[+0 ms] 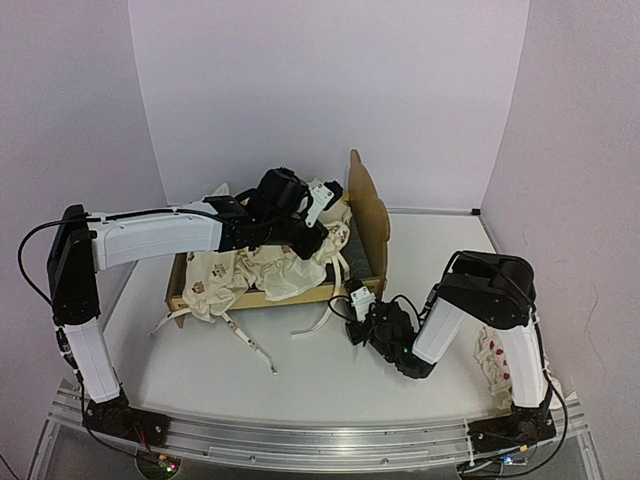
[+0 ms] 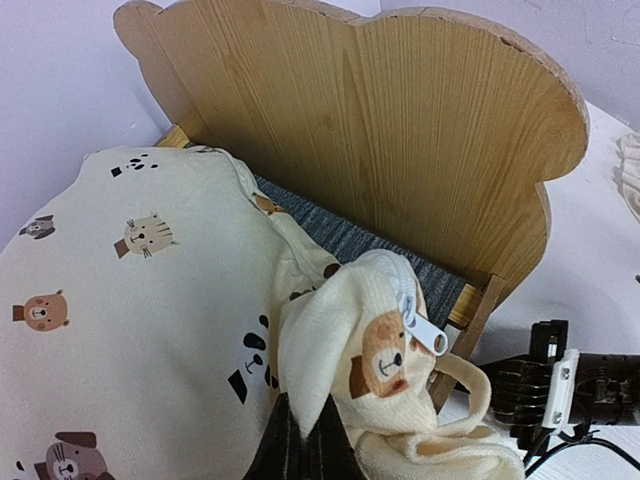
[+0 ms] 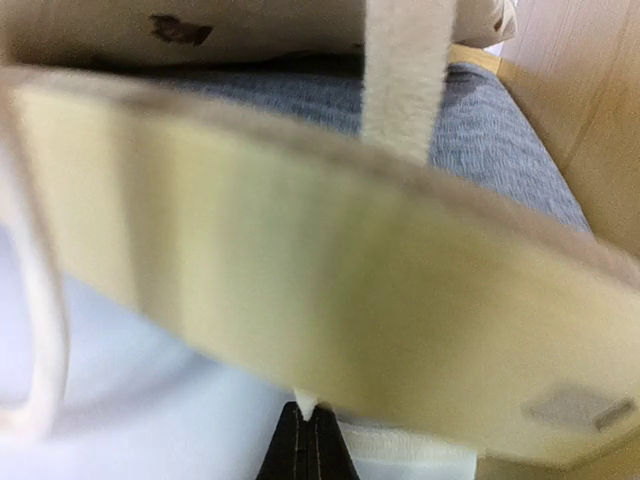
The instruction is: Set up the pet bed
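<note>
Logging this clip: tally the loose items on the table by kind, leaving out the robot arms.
plywood pet bed: 1
cream animal-print cushion: 1
red-dotted white pillow: 1
Total: 3

White shells cover both arms, black at the joints. A thin black cable (image 1: 21, 262) loops beside the left arm (image 1: 155, 238); more loop off the right arm (image 1: 440, 335). The right gripper (image 3: 308, 440) has black fingers (image 3: 295, 458).
</note>
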`<move>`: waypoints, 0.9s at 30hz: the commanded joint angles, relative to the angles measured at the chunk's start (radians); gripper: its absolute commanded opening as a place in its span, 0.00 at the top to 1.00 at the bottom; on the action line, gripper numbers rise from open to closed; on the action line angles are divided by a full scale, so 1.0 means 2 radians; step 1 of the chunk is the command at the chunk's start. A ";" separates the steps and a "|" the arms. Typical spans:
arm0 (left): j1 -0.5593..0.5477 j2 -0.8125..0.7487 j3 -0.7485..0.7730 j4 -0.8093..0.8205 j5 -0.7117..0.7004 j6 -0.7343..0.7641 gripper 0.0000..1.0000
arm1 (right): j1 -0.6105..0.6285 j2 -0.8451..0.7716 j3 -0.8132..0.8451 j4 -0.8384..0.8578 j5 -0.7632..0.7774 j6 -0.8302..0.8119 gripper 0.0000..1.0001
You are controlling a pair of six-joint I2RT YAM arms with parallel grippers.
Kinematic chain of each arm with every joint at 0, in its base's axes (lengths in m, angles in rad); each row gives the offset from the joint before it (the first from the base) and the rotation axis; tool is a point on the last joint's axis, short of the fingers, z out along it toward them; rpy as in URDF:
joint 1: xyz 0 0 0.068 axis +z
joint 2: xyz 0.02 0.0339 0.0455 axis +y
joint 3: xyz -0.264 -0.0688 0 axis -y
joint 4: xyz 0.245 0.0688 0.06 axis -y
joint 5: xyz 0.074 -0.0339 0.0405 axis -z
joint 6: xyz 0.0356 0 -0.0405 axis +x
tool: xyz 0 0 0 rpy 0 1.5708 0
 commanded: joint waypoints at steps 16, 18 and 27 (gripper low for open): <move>0.002 0.002 0.015 0.001 0.018 -0.041 0.92 | -0.001 -0.166 -0.149 -0.023 -0.197 0.079 1.00; 0.002 0.008 0.019 0.000 0.019 -0.048 0.89 | -0.001 -0.196 -0.158 -0.047 -0.228 0.091 1.00; 0.002 0.061 0.067 -0.017 0.058 -0.076 0.79 | 0.000 -0.320 -0.200 -0.164 -0.288 0.144 1.00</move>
